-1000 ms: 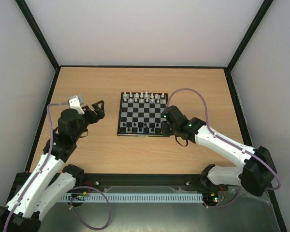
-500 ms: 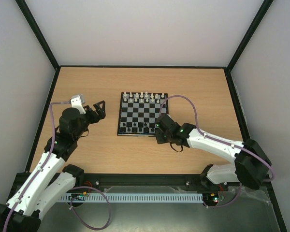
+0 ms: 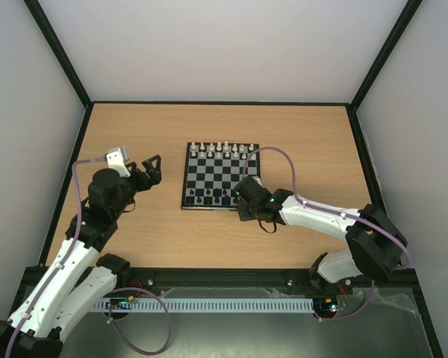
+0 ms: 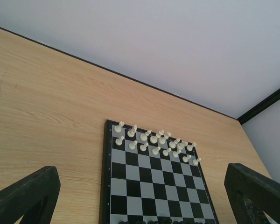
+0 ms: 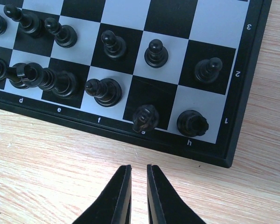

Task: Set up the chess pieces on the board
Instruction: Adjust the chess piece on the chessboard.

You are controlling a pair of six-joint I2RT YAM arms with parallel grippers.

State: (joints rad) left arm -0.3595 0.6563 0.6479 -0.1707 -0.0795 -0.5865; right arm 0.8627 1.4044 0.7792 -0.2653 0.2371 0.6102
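Right wrist view puts your right gripper [image 5: 138, 171] over the bare wooden table [image 5: 46, 154], just short of the board [image 5: 252, 93] and its near border, the fingers drawn almost together with only a slit between them and clamped on nothing. Straight ahead of the tips stands the black knight [image 5: 145, 117] on g1, at the near edge of its square. The black rook [image 5: 192, 122] is just to its right on h1, and the black bishop [image 5: 104, 90] is ahead to the left on f1. Beyond them the black pawns [image 5: 156, 52] stand on the second row, and further left the black pieces crowd and overlap. Your left gripper [image 4: 139, 186] has its fingers spread wide apart. The board lies ahead of it, with the white pieces [image 4: 154, 142] on the far rows.
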